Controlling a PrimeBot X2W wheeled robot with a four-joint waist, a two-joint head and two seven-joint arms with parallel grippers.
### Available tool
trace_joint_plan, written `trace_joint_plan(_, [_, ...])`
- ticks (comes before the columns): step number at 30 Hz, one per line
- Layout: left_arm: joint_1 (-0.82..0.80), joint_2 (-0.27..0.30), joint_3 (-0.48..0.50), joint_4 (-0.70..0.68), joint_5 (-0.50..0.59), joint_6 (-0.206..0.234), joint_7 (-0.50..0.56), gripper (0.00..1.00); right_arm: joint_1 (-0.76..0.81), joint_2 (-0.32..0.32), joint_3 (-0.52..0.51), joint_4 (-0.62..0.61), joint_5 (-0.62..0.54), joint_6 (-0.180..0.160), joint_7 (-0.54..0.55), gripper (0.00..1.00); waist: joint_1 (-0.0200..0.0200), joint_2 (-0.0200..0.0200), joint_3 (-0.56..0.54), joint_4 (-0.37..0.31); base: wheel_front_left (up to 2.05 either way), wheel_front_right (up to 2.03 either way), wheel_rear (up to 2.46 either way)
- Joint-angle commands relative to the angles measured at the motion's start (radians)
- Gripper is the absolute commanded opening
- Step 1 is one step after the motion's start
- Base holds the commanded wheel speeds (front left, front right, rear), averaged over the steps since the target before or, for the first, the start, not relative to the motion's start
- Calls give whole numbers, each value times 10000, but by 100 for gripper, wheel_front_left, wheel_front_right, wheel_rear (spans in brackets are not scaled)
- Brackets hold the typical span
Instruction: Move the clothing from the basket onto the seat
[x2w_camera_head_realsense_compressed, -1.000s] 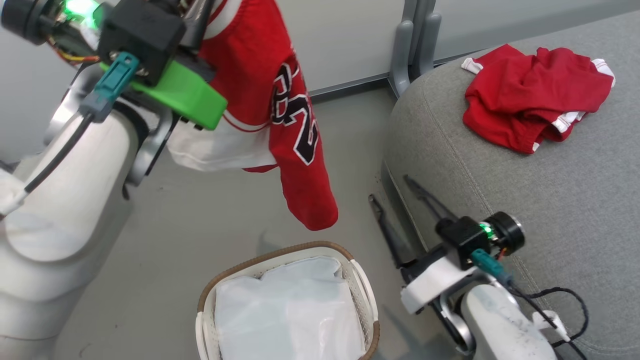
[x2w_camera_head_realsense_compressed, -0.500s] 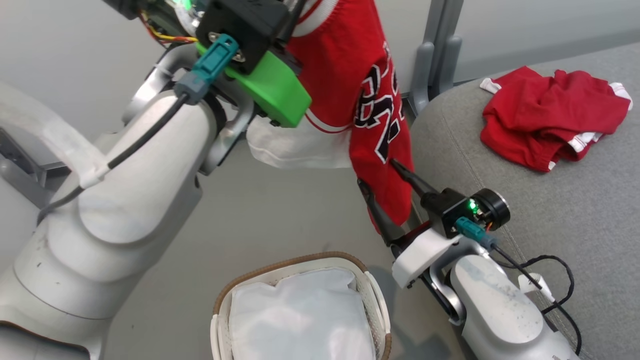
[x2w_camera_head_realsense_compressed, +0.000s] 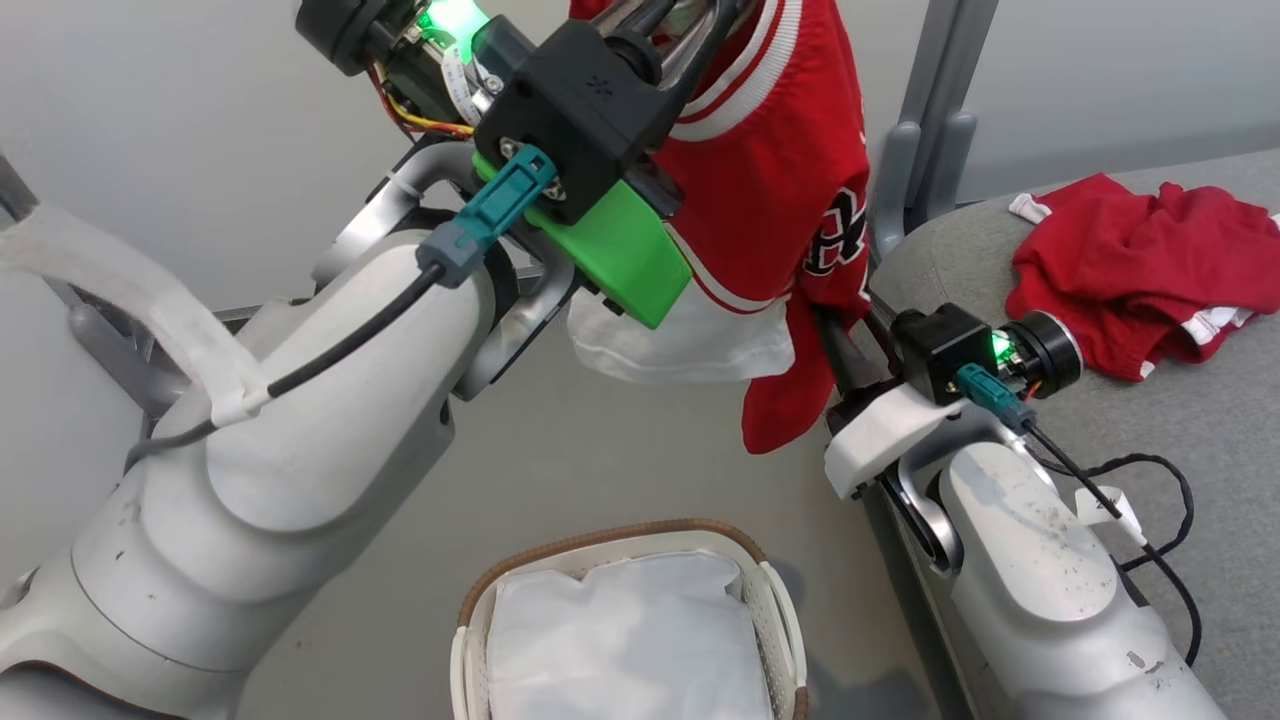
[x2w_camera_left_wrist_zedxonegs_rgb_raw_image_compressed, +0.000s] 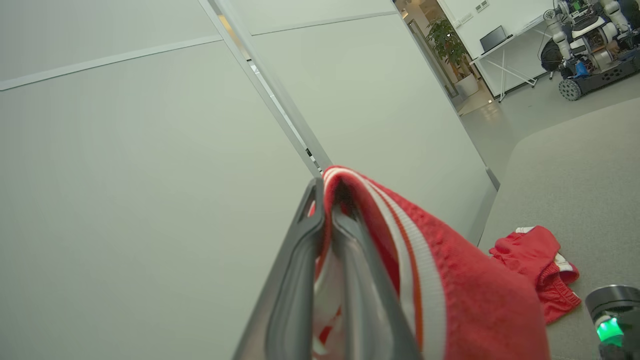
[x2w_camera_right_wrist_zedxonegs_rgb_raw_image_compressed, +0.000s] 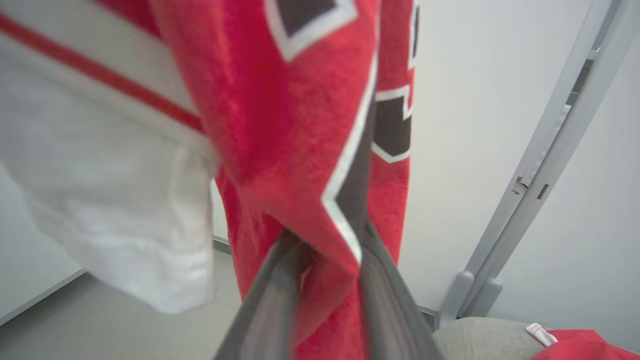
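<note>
right end effector (x2w_camera_right_wrist_zedxonegs_rgb_raw_image_compressed: 331, 239) | was spread, clear of jersey (x2w_camera_head_realsense_compressed: 780, 170) | now raised, pinching its hanging lower part

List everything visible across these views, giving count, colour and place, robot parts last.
jersey: one, red with white trim and black lettering, hanging in the air above the floor
shorts: one, red with white trim, crumpled on the seat
seat: one, grey, at the right
basket: one, cream with brown rim, on the floor at the bottom
liner: one, white, inside the basket
post: one, grey, behind the seat
left claw: one, dark, raised, shut on the jersey's striped edge
right claw: one, dark, fingers either side of the jersey's lower end; grip unclear
</note>
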Motion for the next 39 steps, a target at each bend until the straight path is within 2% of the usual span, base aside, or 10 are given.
trace_joint_plan(1, [231,75,50,-49,-79,64,-63,0,-143,-30,-42,118,36,-14,-2,19,0,0,28,51,0,0,0])
trace_joint_plan(5, [505,262,134,-35,-191,179,-118,0,-391,-36,-49,128,198,-14,-2,0,0,0,133,74,0,0,0])
trace_joint_plan(15, [1672,825,486,606,-645,584,-576,0,-546,-33,-77,-285,206,-14,-1,0,0,0,411,-23,0,0,0])
trace_joint_plan(16, [1807,852,529,681,-704,636,-660,7,-567,-33,-87,-314,190,-14,-1,0,0,0,440,-31,0,0,0])
trace_joint_plan(18, [2140,960,613,855,-807,722,-876,42,-586,-33,-115,-413,148,-14,-1,0,0,0,493,-53,0,0,0])
trace_joint_plan(19, [2362,998,676,981,-912,774,-997,50,-583,-33,-128,-467,121,-14,-1,0,0,0,511,-67,0,0,0])
trace_joint_plan(20, [2525,1013,705,1053,-973,815,-1103,86,-593,-33,-150,-517,91,-14,-1,0,0,0,527,-74,0,0,0])
trace_joint_plan(21, [2732,1026,764,1156,-1073,885,-1256,100,-618,-33,-183,-576,60,-14,-1,0,0,0,552,-78,0,0,0])
trace_joint_plan(28, [4064,1137,1027,2026,-1380,1338,-2233,100,-566,-35,-486,-914,-79,-14,-1,0,0,0,630,-90,0,0,0])
trace_joint_plan(39, [5937,840,1346,2914,-1976,1437,-3006,100,-440,-35,-1097,-1270,-335,-14,-1,0,0,0,687,-125,0,0,0])
